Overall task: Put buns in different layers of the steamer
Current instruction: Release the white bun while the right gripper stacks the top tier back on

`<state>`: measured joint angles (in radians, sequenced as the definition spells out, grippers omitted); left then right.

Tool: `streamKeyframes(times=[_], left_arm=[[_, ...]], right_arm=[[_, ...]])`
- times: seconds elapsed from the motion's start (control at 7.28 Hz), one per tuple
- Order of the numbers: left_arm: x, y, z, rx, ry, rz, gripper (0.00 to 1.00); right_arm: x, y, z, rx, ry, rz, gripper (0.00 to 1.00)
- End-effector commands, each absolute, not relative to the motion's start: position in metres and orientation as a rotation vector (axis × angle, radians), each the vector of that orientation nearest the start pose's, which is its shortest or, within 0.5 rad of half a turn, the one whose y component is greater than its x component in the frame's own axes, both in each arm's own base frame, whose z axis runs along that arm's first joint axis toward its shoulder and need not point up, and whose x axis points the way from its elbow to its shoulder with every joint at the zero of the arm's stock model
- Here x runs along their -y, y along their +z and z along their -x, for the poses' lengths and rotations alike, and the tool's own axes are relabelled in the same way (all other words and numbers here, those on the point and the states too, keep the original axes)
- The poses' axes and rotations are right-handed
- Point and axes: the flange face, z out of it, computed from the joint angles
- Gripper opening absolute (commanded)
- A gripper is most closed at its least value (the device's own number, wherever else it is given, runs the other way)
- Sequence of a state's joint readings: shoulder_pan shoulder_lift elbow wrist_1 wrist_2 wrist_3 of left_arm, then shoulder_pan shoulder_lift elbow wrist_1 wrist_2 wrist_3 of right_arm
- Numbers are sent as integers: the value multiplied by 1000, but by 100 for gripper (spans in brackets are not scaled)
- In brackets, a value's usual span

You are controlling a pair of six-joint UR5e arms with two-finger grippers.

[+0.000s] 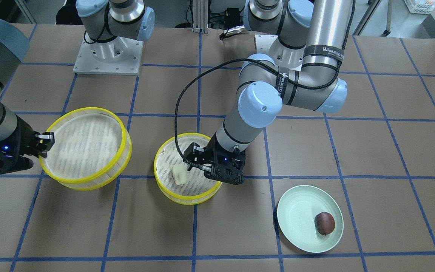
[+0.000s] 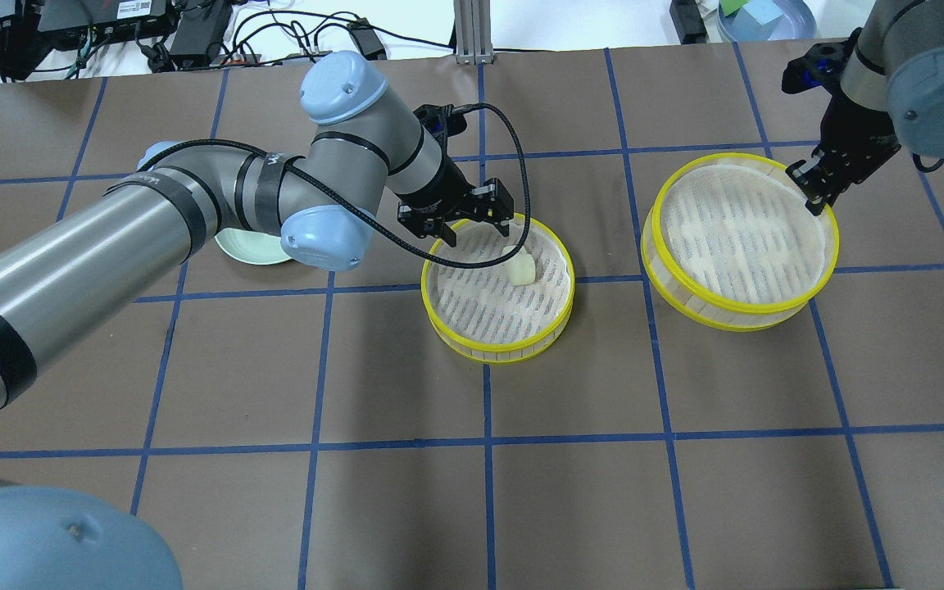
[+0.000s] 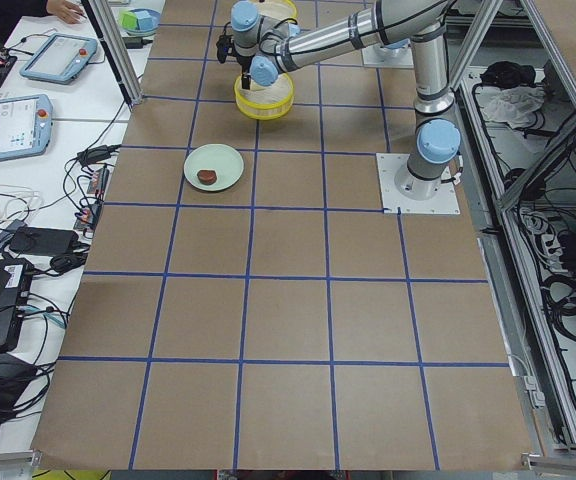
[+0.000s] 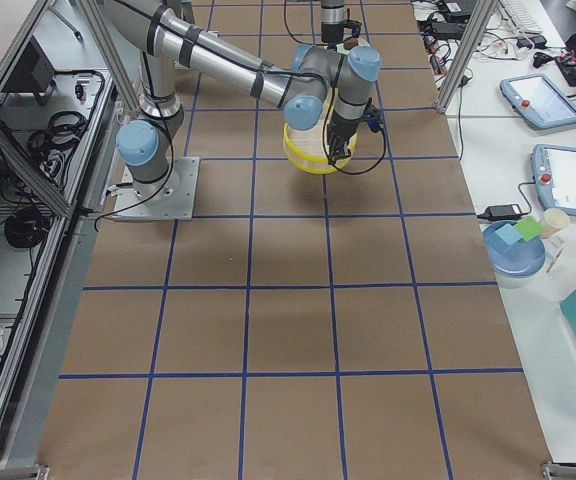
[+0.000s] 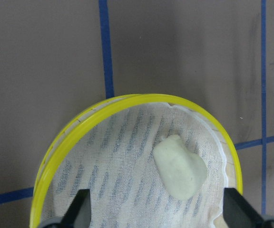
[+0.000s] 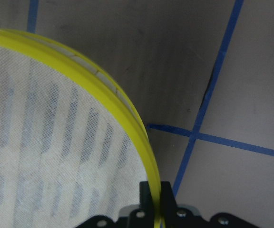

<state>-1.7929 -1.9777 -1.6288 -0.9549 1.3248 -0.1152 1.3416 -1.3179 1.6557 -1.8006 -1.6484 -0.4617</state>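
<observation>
While the front-facing camera looks steeply down, the cream bun (image 1: 179, 174) is noted lying loose on the cloth of the central steamer layer (image 1: 187, 200). The left jaws are spread open just over it and grip nothing. The reddish-brown bun (image 1: 325, 223) is found alone on the pale green plate (image 1: 296, 211), well apart. The second steamer layer (image 1: 85, 186) is pinched at its rim by the right jaws and is judged tilted, perhaps raised off the table (image 1: 391, 151).

Overhead: the cream bun (image 2: 523, 269) is placed near the far wall of its layer (image 2: 496, 357). The empty layer (image 2: 734, 308) is held at one edge only. The plate (image 2: 251, 250) is mostly hidden behind the left arm.

Left side view: the plate (image 3: 230, 158) and brown bun (image 3: 207, 176) are confirmed untouched.

Right side view: little is added, as the yellow layers (image 4: 313, 160) are crowded by the arms.

Left wrist: both open fingertips (image 5: 80, 211) are seen flanking the bun (image 5: 181, 166), with clear gaps.

Right wrist: the yellow rim (image 6: 113, 95) is clamped between closed jaws.

Risks judged:
- With a single-point grip, the empty layer could swing or slip.
- If stacked early, it could strike the left arm or press the cream bun.
- The glossy brown bun could squirt out of a pinch.
</observation>
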Motion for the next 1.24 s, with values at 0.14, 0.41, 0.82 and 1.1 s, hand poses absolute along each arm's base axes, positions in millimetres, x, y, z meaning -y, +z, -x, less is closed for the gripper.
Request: streamKeyframes(times=[0.14, 0.41, 0.82, 1.1], left_arm=[[617, 360, 198, -3130, -222, -403, 100], [627, 385, 121, -3013, -259, -468, 100], [643, 355, 57, -3032, -208, -390, 99], [661, 308, 52, -3032, -252, -326, 94]], right_arm=[[568, 336, -104, -3182, 184, 214, 0], [553, 333, -176, -3202, 163, 67, 0], [538, 314, -248, -3224, 162, -61, 0], [544, 297, -256, -3231, 164, -41, 0]])
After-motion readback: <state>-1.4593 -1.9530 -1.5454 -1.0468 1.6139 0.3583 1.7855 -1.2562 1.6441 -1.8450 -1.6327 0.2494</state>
